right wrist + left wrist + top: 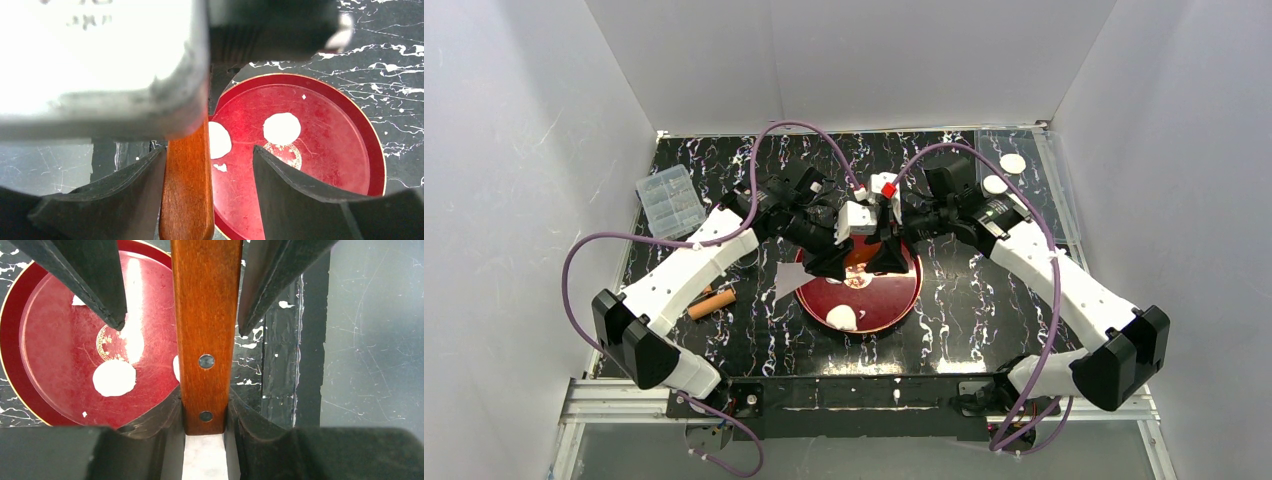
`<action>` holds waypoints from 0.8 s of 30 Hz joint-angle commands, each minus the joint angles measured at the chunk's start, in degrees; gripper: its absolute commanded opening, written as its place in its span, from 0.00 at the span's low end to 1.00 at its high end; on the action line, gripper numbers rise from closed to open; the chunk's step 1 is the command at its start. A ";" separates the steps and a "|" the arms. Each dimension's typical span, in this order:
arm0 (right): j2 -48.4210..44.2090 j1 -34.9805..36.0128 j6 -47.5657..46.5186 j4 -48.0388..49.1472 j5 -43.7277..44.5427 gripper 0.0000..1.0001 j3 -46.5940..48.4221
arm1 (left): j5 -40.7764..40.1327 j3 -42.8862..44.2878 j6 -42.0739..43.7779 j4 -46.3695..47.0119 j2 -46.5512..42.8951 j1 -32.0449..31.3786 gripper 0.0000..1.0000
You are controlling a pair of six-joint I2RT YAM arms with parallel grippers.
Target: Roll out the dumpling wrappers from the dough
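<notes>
While the black marbled desk (984, 300) is loaded with the round red plate (889, 300), the riveted brown wooden handle (205, 315) is clamped by the left hand (205, 400). The right hand (207, 150) is spread wide around it, so centring is advised before closing. Soft white dough lumps (282, 128) are left on the plate, with round white wrappers (1013, 162) parked far right.
</notes>
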 commanded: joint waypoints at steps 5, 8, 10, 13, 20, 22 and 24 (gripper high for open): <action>1.80 0.91 2.35 0.89 -0.28 0.65 3.40 | 0.65 2.35 0.75 0.55 0.34 -0.35 0.00; 2.42 0.96 2.76 0.44 -0.60 0.55 3.38 | 0.59 2.71 0.54 -1.14 0.48 -0.27 0.00; 2.71 0.98 3.31 0.45 -1.57 0.43 3.53 | 0.42 2.74 0.49 -1.05 0.58 -0.32 0.00; 2.98 0.98 3.83 0.49 -2.33 0.20 3.51 | 0.18 2.67 -0.08 -0.65 0.53 -0.27 0.00; 1.31 0.98 2.48 -0.41 -0.47 0.01 -0.27 | -1.41 3.80 -2.54 0.04 0.69 -0.13 0.15; 0.44 0.90 3.34 0.50 0.39 0.01 -2.20 | -1.99 3.25 -2.59 0.52 0.25 -0.01 0.38; -0.29 0.91 6.27 2.25 1.56 0.01 -3.75 | -3.42 2.16 -3.63 2.07 -0.17 -0.06 0.54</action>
